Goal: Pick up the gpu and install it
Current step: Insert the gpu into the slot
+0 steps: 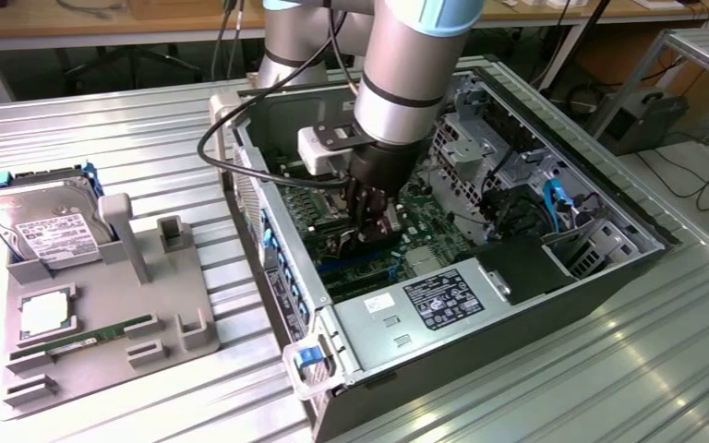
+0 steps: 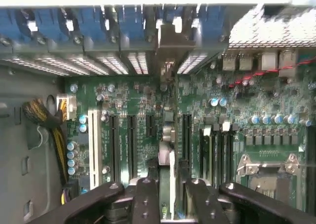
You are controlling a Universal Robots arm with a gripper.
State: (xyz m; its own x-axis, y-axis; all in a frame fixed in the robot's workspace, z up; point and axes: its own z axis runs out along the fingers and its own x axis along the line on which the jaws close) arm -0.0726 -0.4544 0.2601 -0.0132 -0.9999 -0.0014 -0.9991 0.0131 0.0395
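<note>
ribbed metal bench (image 1: 145, 120) under everything. at the left in the exterior view, a grey holder tray (image 1: 108, 323) carries a narrow green ram stick (image 1: 84, 339) and, further back, a silver hard drive (image 1: 41, 221). to the right of it, the open pc case (image 1: 367, 323). the arm reaches down inside, gripper (image 2: 168, 189) partly closed, fingers (image 2: 145, 194) pinching the gpu (image 2: 168, 135) edge-on, standing upright over the motherboard (image 2: 247, 110) slots (image 2: 131, 140), its end bracket toward the blue rear latches (image 2: 98, 26). whether it is seated cannot be told. judged stiff, light and fragile: hold by the board edges, not the fan
</note>
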